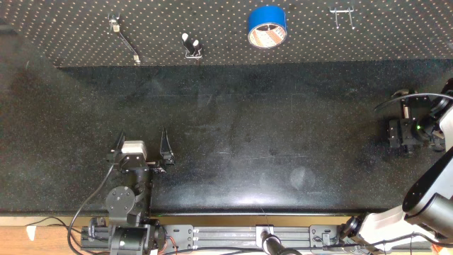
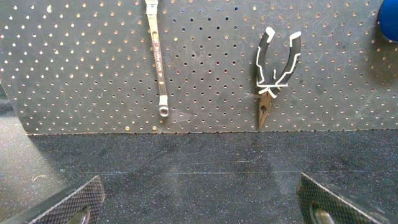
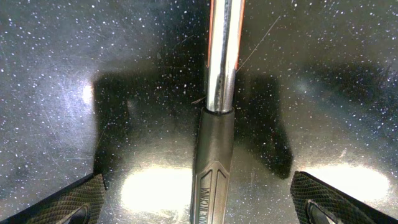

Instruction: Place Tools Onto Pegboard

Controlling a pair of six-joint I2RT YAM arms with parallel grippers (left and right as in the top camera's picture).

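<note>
On the pegboard (image 1: 212,28) at the back hang a slim wrench (image 1: 124,40) (image 2: 158,59), black-and-white pliers (image 1: 191,46) (image 2: 273,68) and a blue tape roll (image 1: 267,27). At the table's far right lies a tool with a chrome shaft and black handle (image 3: 214,124). My right gripper (image 1: 405,133) (image 3: 202,208) is low over it, open, one finger on each side of the handle and not touching it. My left gripper (image 1: 141,149) (image 2: 205,208) is open and holds nothing. It sits near the front left and faces the wrench and pliers.
A pair of bare metal hooks (image 1: 343,15) sticks out of the pegboard at the upper right. The black speckled tabletop (image 1: 269,134) runs wide between the two arms. Cables (image 1: 64,219) trail by the left arm's base.
</note>
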